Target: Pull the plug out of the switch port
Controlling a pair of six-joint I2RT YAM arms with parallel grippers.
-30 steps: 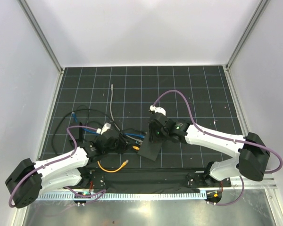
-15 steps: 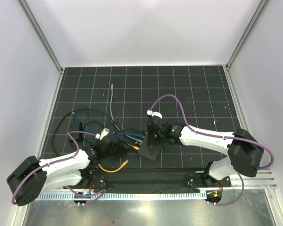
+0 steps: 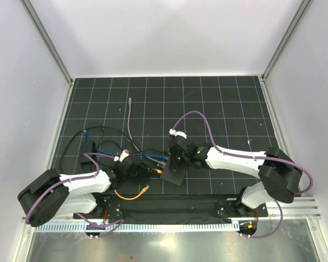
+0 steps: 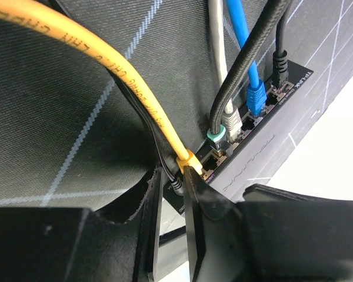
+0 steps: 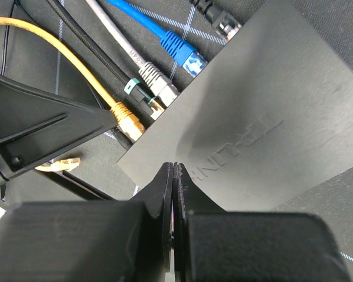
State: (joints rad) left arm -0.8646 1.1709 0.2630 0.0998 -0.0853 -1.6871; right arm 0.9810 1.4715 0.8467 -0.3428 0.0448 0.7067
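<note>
Near the front edge of the black grid mat [image 3: 208, 98], a flat matte-black rectangular switch box [image 3: 175, 177] lies between both arms. Cables crowd its left side, and bare mat stretches behind and to the right. The left gripper [image 3: 152, 172] meets its port edge; the right gripper [image 3: 175, 165] sits over it.

From the left wrist, partly closed jaws flank the yellow plug [image 4: 187, 160] seated in the switch port [image 4: 207, 165]. Whether they pinch it cannot be told. White "P-LINK" shows on that edge.

From the right wrist, the jaws are pressed together and empty, with their tips at the lid's edge. The lid is embossed "TP-LINK".
</note>
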